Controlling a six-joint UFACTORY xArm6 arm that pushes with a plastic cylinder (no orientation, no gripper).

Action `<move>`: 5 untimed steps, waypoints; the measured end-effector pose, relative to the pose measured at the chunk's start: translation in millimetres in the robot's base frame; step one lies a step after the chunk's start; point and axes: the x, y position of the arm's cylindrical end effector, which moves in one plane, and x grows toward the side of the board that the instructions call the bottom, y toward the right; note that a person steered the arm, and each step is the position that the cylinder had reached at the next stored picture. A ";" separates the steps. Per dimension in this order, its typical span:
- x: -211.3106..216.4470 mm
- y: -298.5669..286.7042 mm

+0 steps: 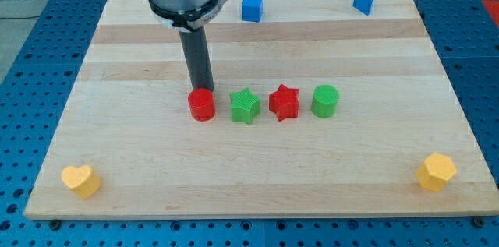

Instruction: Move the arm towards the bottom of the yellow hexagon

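Wooden board [257, 177] on a blue perforated table [31, 37]. My tip [200, 89] sits at the top edge of the red cylinder [201, 105], touching or just behind it; contact can't be confirmed. There is no hand or jaws here, just a plain rod, so nothing is gripped. Middle row from the view's left to right: red cylinder, green star [245, 107], red star [284, 103], green cylinder [324, 100], close together but apart. Yellow hexagon [436, 172] is at the view's bottom right corner, well apart from my tip. Yellow heart [81, 180] at bottom left corner. Blue cube [251, 8] near top edge, another blue block [363, 1] at top right, shape unclear.
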 end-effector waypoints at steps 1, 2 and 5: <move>1.7 0.0; -28.0 20.2; -38.5 233.3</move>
